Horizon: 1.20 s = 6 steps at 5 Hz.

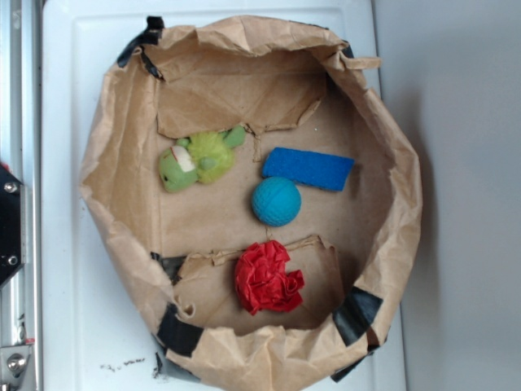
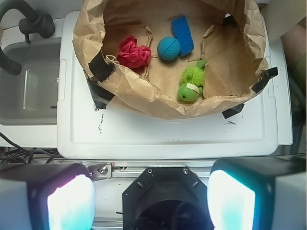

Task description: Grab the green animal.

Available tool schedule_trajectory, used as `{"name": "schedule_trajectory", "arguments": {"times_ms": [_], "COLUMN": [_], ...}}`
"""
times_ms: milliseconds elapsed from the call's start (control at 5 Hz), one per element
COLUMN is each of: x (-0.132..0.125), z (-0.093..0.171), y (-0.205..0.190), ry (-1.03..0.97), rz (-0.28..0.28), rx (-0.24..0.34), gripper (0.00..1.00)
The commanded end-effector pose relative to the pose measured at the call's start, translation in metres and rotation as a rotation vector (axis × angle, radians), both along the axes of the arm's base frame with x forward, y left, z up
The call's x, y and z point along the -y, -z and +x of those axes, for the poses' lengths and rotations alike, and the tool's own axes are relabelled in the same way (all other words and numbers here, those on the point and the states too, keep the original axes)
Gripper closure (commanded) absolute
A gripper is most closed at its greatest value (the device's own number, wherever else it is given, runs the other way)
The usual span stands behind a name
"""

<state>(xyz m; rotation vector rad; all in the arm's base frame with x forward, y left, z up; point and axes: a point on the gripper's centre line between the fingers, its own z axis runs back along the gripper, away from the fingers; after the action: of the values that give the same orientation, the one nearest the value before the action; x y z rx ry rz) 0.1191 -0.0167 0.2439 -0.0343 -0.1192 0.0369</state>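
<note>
**Green animal lay in the bag, far from the gripper**

Exterior view: the green animal (image 1: 199, 159) lay on the floor of the brown paper bag (image 1: 106, 187), left of the blue block (image 1: 308, 169) and up-left of the teal ball (image 1: 275, 201). The red fabric flower (image 1: 267, 278) sat apart, near the lower rim.

Wrist view: the gripper (image 2: 151, 201) was spread wide, holding nothing, at the bottom edge. The green animal (image 2: 192, 85) lay well apart, beyond the white lid (image 2: 163, 139), inside the bag's near wall.
</note>
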Motion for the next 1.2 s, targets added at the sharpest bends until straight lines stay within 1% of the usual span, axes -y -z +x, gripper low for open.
{"name": "schedule_trajectory", "arguments": {"times_ms": [0,200,400,600,1000], "x": [0.0,0.006,-0.003,-0.033,-0.033], "z": [0.0,0.035,0.068,0.095,0.095], "y": [0.0,0.001,0.014,0.034,0.034], "ry": [0.0,-0.124,-0.164,-0.264,-0.264], "rz": [0.0,-0.031,-0.026,0.012,0.012], "rx": [0.0,0.009,0.029,0.036,0.036], "gripper": [0.0,0.0,0.0,0.0,0.0]}}
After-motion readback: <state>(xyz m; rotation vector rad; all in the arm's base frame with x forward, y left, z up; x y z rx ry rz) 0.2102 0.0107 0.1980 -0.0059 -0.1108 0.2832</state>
